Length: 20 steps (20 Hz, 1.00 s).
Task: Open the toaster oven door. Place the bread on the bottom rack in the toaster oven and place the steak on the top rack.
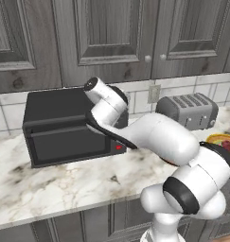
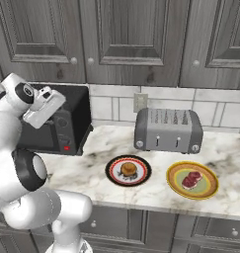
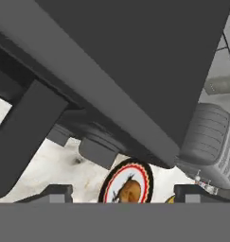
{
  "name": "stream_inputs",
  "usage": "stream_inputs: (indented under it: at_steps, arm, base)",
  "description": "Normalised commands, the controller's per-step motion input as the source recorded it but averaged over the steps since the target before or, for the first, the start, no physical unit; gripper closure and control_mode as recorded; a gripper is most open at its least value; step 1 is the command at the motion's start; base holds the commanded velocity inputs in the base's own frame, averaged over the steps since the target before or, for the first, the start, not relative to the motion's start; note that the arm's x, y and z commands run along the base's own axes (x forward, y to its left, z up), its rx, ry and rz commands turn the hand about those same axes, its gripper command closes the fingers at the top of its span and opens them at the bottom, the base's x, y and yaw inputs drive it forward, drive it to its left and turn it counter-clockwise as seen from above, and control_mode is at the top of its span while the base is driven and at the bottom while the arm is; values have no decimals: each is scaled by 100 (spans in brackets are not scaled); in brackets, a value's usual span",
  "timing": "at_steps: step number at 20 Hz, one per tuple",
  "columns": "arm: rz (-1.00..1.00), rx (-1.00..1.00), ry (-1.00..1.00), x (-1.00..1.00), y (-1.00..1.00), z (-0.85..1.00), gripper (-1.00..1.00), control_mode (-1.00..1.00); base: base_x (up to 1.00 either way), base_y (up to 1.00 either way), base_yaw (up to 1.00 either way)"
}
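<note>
The black toaster oven [image 1: 50,106] stands on the counter at the left, its tinted-glass door [image 1: 69,145] shut and upright under its bar handle [image 1: 55,128]. Both racks are hidden behind it. My hand [image 2: 45,107] hovers at the oven's upper front right corner. In the hand view my gripper [image 3: 123,193] is open, its tips wide apart below the oven's dark top, nothing between them. The bread [image 2: 129,169] lies on a red-rimmed plate [image 2: 113,170]. To its right the steak [image 2: 192,179] rests on a yellow plate [image 2: 210,188].
A silver slot toaster [image 2: 167,129] stands against the tiled wall, right of the oven and behind the two plates. Dark wall cabinets [image 2: 131,34] hang overhead. The marble counter's front edge [image 1: 64,208] runs close to my base.
</note>
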Motion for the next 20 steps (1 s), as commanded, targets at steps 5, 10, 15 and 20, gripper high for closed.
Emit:
stream_inputs:
  at_steps: [5,10,15,20]
  arm:
    - [26,-40,-7,-44,69,-2,-100,-100]
    - [30,-18,-7,-45,53,-3,-100,-100]
    - [22,-17,-7,75,74,-40,-100,-100]
    - [4,-14,-2,29,28,-32,-100,-100]
  base:
    - [0,0,0]
    - [0,0,0]
    - [0,0,0]
    - [0,0,0]
